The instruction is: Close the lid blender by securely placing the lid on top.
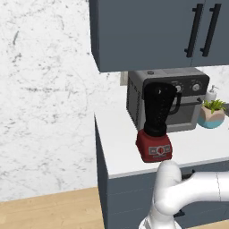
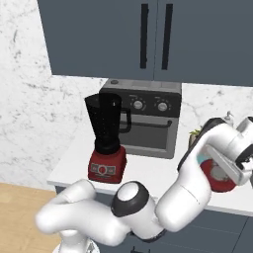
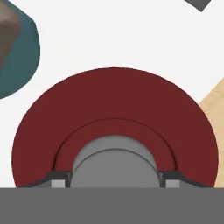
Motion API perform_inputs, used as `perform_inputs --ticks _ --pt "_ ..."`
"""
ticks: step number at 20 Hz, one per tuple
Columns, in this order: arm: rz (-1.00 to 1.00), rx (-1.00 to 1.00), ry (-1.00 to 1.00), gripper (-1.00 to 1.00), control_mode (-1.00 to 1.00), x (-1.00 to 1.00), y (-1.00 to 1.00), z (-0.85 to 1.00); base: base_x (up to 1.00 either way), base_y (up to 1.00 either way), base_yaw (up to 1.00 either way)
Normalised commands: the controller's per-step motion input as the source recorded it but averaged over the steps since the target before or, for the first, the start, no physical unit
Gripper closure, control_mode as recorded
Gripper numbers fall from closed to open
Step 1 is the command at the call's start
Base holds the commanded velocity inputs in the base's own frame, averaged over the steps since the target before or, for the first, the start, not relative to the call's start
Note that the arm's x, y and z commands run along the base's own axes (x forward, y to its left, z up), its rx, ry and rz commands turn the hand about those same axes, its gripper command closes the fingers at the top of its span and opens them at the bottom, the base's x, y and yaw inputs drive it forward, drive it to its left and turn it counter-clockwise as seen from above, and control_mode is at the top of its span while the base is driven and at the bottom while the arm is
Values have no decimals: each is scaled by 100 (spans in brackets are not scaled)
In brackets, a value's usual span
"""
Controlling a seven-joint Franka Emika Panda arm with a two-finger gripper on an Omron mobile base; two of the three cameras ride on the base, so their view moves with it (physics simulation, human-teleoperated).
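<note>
Hovering gripper (image 3: 113, 183) above red lid (image 3: 113, 100), no legible writing.

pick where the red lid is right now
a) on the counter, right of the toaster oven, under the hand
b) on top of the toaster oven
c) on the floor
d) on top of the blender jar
a: the lid lies on the white counter beneath the gripper, and the blender jar's mouth is open.

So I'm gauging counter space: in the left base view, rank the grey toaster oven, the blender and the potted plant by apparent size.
1. Grey toaster oven with knobs, largest, though partly hidden behind the blender.
2. Blender, dark jar on a boxy red base, taller but narrower, and nearer the camera.
3. Small green plant in a teal pot, smallest.
</note>
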Motion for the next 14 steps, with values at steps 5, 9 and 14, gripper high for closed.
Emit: perform_inputs --ticks 5,9,14 --pt "0 0 -22 100 -100 -38 44 79 0 0 0" --pt "0 0 -15 100 -100 -20 74 72 0 0 0" --pt "1 0 -11 100 -100 -15 69 72 0 0 0"
